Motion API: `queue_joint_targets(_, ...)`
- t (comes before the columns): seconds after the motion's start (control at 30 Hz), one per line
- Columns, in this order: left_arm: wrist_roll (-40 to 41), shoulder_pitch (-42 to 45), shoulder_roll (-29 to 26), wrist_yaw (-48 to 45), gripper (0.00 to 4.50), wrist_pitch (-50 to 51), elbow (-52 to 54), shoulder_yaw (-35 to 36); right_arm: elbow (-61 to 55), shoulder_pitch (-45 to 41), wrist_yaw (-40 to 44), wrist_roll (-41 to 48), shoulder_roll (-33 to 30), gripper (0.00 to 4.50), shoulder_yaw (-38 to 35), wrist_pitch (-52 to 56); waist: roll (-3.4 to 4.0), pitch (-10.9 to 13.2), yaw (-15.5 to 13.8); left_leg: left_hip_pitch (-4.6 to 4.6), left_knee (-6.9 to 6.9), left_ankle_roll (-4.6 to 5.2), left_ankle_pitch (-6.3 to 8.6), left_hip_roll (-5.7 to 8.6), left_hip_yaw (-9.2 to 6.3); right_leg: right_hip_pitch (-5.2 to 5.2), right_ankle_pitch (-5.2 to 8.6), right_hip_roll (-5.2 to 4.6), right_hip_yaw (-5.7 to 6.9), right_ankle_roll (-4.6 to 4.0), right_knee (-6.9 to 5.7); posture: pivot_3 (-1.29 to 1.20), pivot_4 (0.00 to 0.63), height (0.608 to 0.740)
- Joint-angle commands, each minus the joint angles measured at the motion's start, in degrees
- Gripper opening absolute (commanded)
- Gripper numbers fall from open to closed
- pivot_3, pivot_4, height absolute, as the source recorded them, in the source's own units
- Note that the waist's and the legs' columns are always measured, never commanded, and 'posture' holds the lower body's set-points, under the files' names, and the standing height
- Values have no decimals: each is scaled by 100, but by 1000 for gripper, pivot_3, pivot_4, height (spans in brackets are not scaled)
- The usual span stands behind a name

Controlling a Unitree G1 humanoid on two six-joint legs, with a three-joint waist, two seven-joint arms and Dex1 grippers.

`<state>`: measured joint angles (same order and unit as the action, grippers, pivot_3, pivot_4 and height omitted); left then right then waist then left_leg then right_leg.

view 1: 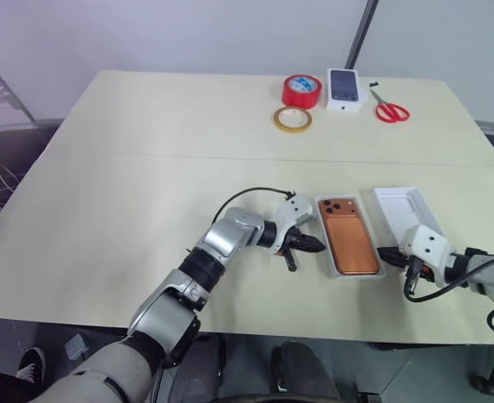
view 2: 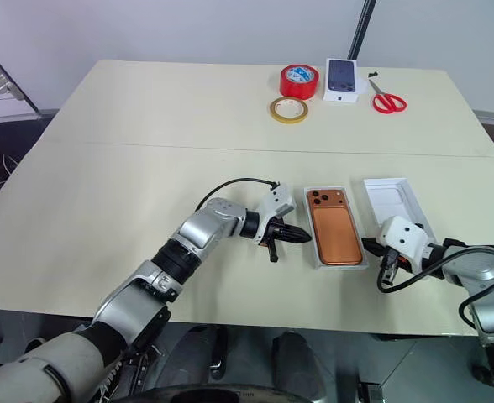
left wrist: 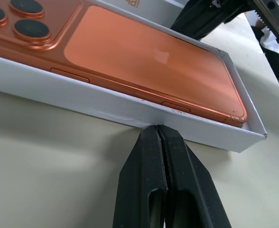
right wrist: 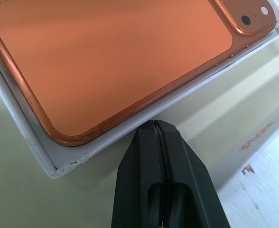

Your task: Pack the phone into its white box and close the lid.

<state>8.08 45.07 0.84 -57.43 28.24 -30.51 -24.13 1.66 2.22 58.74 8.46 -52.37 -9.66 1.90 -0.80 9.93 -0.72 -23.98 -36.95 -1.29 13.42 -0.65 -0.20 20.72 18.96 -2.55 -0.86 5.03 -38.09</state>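
The orange-copper phone [view 1: 352, 243] lies back up inside the shallow white box [view 1: 322, 225] near the table's front edge. My left gripper [view 1: 314, 244] is shut and empty, with its tips against the box's left wall [left wrist: 106, 102]. My right gripper [view 1: 383, 252] is also shut and empty, and its tips sit by the near right corner of the box [right wrist: 30, 137]. Just right of the box lies the white lid [view 1: 398, 206], hollow side up, with orange lettering on its side wall [right wrist: 255, 137].
At the far side of the table stand a red tape roll [view 1: 302, 91], a yellow tape ring [view 1: 292, 119], a white box with a dark phone picture [view 1: 344, 88] and red scissors [view 1: 390, 109]. The table's front edge runs close under both arms.
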Motion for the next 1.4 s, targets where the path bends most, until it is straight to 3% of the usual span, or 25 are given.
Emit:
queue_joint_targets(0.03,-17,-34,158,-125,57,-200,347,-142,-209,-65,49,67,23,1,63,-77,0,0,3,0,0,0,0,0,0,0,0,0,0,0,0,0,150,740)
queue_joint_targets(0.4,-24,-529,-482,289,57,-546,544,515,-298,-63,467,442,-426,1,-384,246,5,0,15,5,-1,0,0,-6,-1,-2,0,-3,-1,0,-2,0,150,740)
queue_joint_targets(0.5,521,-816,-938,29,948,121,1343,959,-584,-373,761,1675,-498,907,-912,1586,23,9,69,4,-1,0,0,-8,2,0,0,-4,-5,0,-5,0,150,740)
queue_joint_targets(0.7,852,-1276,-1862,-138,4081,-195,2352,1573,-547,-903,-426,964,2,4137,-494,1665,25,9,104,6,-1,-1,0,-15,-3,-3,-1,-2,0,-1,-5,0,150,740)
queue_joint_targets(0.73,897,-1320,-1972,-169,4395,-205,2434,1646,-546,-940,-649,830,119,4412,-422,1636,25,9,103,6,-2,-1,0,-12,-3,-4,0,-6,0,-1,-5,0,150,740)
queue_joint_targets(0.83,1224,-1658,-2336,-558,4395,-661,2965,1964,-686,-995,-1482,650,535,4412,-361,2261,27,8,100,0,-2,-1,0,-7,0,2,0,-12,-1,-1,-4,0,150,740)
queue_joint_targets(1.0,1371,-2141,-2823,-957,4395,-1186,3141,2150,-1198,-663,-1938,629,645,4412,-412,2935,37,6,82,-11,-4,-2,-1,-10,1,14,-1,-14,-1,-2,-7,0,150,740)
queue_joint_targets(1.13,1210,-2476,-3009,-1111,4395,-2152,3083,2227,-1888,-394,-2339,1079,1064,4412,-809,3549,37,6,40,-11,-3,0,1,-10,3,14,-1,-14,-2,-2,-4,0,150,740)
queue_joint_targets(1.3,1255,-2691,-3112,-1102,4395,-2398,3074,2232,-2361,-660,-2940,2056,1685,4412,-1600,4806,38,6,27,-12,-3,1,1,-12,4,15,-2,-16,-2,-4,-7,0,150,740)
queue_joint_targets(1.4,1298,-2761,-3118,-1079,4395,-2428,3146,2201,-2420,-628,-2977,2158,1595,4412,-1711,5014,38,6,12,-15,-1,4,3,-12,4,19,-2,-16,-1,-4,-6,0,150,740)
